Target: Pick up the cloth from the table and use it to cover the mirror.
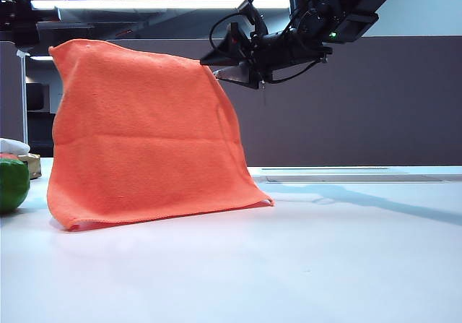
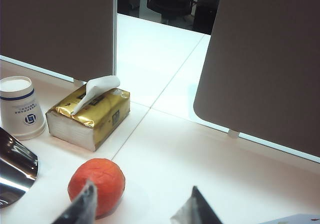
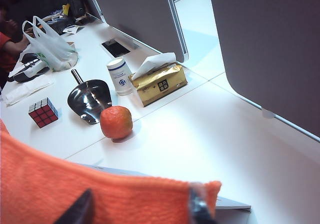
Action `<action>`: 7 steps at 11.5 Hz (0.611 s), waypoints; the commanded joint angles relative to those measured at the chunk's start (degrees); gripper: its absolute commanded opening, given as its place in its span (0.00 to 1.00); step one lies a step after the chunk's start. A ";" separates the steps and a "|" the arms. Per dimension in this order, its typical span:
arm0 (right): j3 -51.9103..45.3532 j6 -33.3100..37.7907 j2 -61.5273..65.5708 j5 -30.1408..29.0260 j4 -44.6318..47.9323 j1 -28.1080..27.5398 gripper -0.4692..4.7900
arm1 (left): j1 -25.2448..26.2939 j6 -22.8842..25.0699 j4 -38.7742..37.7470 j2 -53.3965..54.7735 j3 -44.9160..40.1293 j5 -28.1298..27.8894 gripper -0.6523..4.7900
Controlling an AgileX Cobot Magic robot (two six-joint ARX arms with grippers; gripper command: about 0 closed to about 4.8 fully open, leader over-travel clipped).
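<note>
The cloth (image 1: 137, 135), a bright orange fuzzy towel with stitched edges, hangs draped over the mirror on the left of the table (image 1: 303, 265), hiding its face entirely from the near side. Its lower hem rests on the white tabletop, the right corner flared outward. From the right wrist view, the cloth's top edge (image 3: 100, 194) lies along the mirror's thin upper rim (image 3: 230, 203).

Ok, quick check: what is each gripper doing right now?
Left gripper: open, empty, above the table near the orange.
Right gripper: open at the top edge of the cloth draped over the mirror.
</note>
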 commanded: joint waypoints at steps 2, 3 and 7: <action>0.28 4.63 -0.33 1.05 10.56 0.13 0.58 | 0.02 -0.09 0.72 -0.15 0.22 1.57 0.56; 0.87 6.14 -0.33 1.14 13.49 0.11 0.58 | 0.02 -0.09 0.70 -0.15 0.22 1.57 0.56; 10.51 7.34 -0.61 1.16 14.16 -1.05 0.51 | 0.04 7.50 20.74 -3.39 0.22 7.61 0.41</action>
